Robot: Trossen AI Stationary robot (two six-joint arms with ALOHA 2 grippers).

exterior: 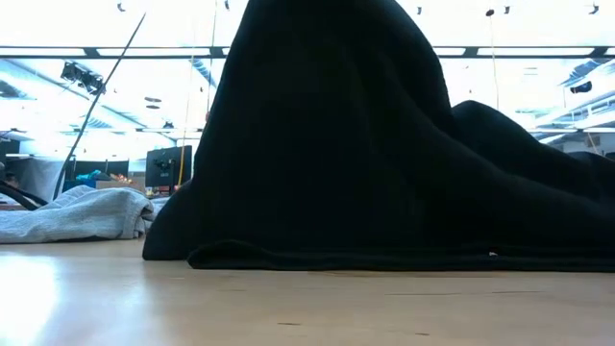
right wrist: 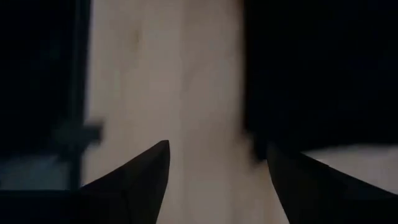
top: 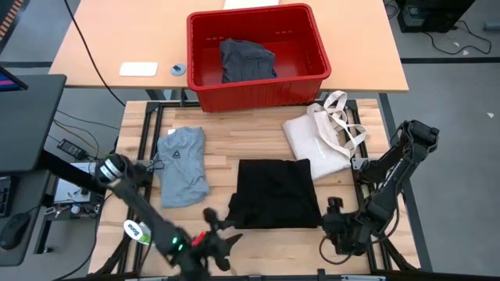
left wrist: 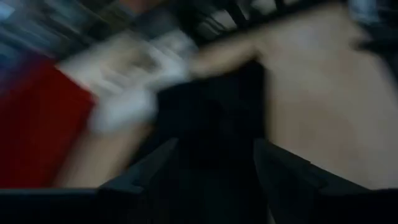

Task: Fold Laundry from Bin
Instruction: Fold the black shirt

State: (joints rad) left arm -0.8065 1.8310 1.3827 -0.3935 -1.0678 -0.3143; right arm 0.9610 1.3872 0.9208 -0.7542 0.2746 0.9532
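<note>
High view: black garment (top: 275,193) folded flat between left gripper (top: 223,234) and right gripper (top: 334,212), both part open, empty. Low view shows only its bulk (grippers hidden).

Matt black cloth garment (top: 276,193) on pale wood table (top: 258,144) (red plastic bin (top: 258,56))

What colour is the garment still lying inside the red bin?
Dark grey; the garment shows best in the high view, crumpled in the bin.
</note>
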